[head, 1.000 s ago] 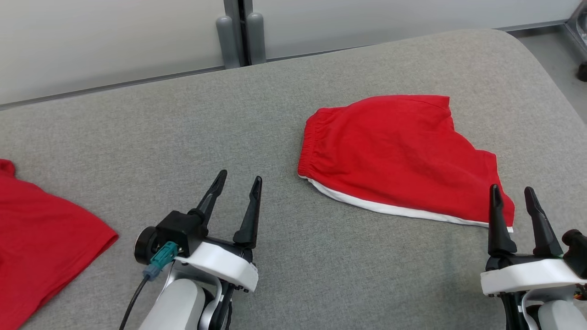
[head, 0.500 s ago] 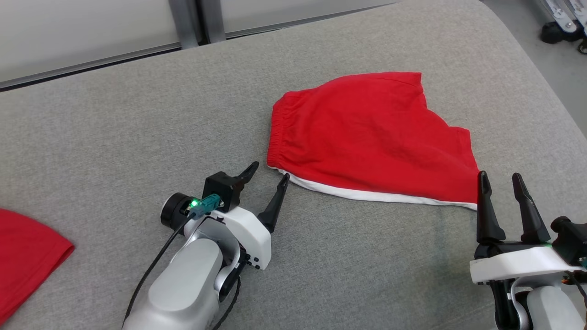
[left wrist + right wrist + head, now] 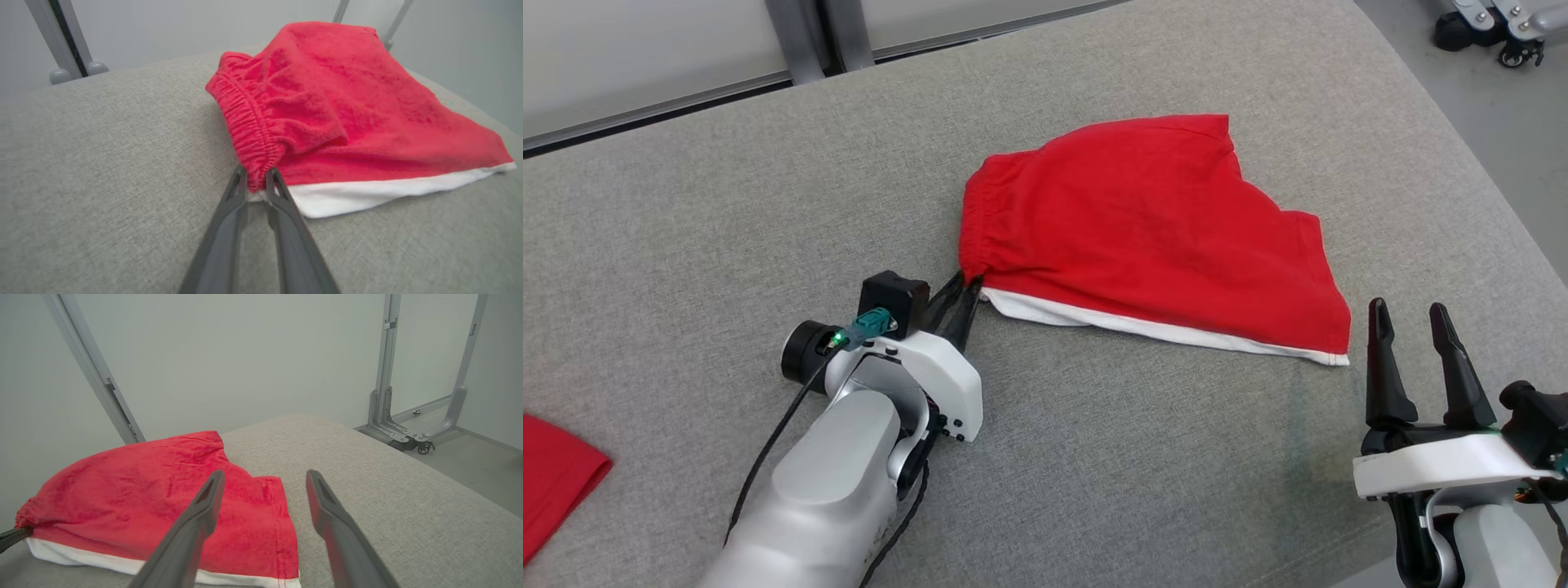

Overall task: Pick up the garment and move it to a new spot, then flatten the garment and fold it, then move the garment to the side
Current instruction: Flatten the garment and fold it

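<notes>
1. Head view: high, facing forward and down over the grey cushion [image 3: 1094, 474]; garment [image 3: 1143, 229] at centre, middle range.
2. Left wrist view: low, looking along the left gripper [image 3: 255, 176]; garment very near, centre.
3. Right wrist view: low, along the right gripper [image 3: 265, 473]; garment near, lower left.
4. Shared by all three: garment, cushion.

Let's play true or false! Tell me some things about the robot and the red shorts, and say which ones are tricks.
1. The left tool is pinching the red shorts at the stretchy waistband. True.
2. The right tool is holding the shorts too. False: it is open and holds nothing.
3. The shorts hang in the air. False: they lie on the grey cushion.
4. A white edge shows under the red. True.
5. Another red cloth lies far off to the left. True.
</notes>
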